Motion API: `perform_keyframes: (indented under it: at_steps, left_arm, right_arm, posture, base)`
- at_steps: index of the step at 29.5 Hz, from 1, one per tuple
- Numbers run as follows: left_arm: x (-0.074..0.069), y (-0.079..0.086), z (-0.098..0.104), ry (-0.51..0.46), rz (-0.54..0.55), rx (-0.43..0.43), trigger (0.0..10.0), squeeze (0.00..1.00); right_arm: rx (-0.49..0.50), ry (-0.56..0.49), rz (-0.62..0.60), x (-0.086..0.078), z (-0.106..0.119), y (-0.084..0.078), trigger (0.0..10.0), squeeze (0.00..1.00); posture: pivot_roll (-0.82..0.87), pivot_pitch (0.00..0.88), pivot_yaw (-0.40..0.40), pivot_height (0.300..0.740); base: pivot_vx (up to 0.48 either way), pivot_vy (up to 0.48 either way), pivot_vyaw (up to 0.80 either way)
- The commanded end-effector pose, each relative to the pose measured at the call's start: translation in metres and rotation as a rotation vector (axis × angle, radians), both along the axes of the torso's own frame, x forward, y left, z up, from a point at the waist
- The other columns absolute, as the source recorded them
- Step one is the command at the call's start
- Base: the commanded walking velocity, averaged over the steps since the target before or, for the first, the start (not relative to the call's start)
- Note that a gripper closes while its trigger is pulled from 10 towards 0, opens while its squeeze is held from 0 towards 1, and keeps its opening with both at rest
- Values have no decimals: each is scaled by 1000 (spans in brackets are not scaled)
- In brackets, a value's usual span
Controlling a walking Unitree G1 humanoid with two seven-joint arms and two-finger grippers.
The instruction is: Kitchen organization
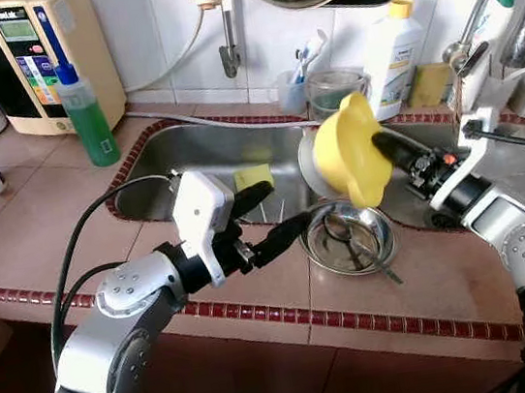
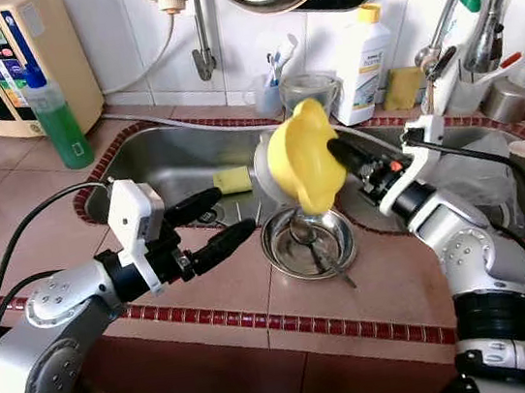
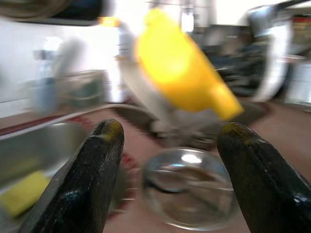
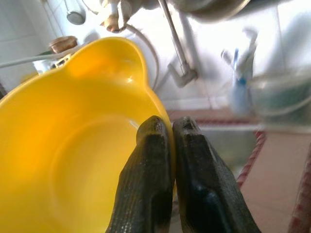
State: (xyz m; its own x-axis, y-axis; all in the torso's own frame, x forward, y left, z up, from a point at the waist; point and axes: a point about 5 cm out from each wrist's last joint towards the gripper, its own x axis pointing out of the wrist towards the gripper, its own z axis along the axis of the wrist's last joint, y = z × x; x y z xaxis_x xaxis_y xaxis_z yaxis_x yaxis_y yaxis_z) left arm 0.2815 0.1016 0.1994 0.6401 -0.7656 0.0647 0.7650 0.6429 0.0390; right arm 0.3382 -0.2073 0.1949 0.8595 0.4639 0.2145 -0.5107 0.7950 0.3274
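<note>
The left gripper [image 1: 264, 218] hovered nearest the robot, over the tiled terracotta surface [image 1: 71, 223] at the front lip of the stainless steel sink [image 1: 189, 158], its two black fingers spread apart and holding nothing. Just beyond its fingertips a shallow round steel bowl [image 1: 348, 235] sat on the surface at the sink's edge, with what looked like a spoon or similar utensil lying in it and its handle sticking out over the rim. Above that bowl the right gripper [image 2: 339, 152] held a yellow plastic bowl [image 1: 349, 150] in the air, tipped on its side, the fingers pinched together on its rim. That thin rim pinch looked the main hazard: the tilted bowl could twist or slip free and drop onto the steel bowl, knocking it and its utensil into the sink or off the surface. The left gripper, so close, could also nudge the steel bowl if it reached in. Inside the sink lay a yellow sponge [image 1: 252, 176]. Farther back stood a green liquid bottle with a blue cap [image 1: 87, 114], a clear plastic cup [image 1: 334, 91] whose contents could not be made out, and a white bottle with a yellow cap [image 1: 393, 56].
</note>
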Motion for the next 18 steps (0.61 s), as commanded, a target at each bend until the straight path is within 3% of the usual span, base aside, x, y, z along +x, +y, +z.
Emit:
perform_keyframes:
  at_steps: [1,3,4,13,15,18]
  left_arm:
    - [12,11,6,-38,118,3,10000,0]
    - [18,16,5,-44,176,8,10000,0]
    - [25,23,3,-83,258,34,10000,0]
    - [35,31,-7,-83,321,42,10000,0]
    - [40,31,-12,-73,344,21,10000,0]
    - [42,31,-13,-52,354,-11,10000,0]
  right_arm:
    - [-75,-103,-70,2,18,4,10000,0]
    - [-94,-130,-105,3,22,6,10000,0]
    - [-138,-174,-171,3,27,9,10000,0]
    - [-235,-307,-436,0,36,20,10000,0]
    - [-273,-349,-500,-6,31,30,10000,0]
    - [-296,-365,-510,-9,28,34,10000,0]
  posture:
    - [47,0,-20,740]
    - [50,0,-24,740]
    - [54,0,-25,740]
    - [73,0,-42,740]
    - [70,0,-39,740]
    - [71,0,-38,740]
  base:
    - [0,0,0]
    - [0,0,0]
    - [0,0,0]
    - [0,0,0]
    - [0,0,0]
    - [0,0,0]
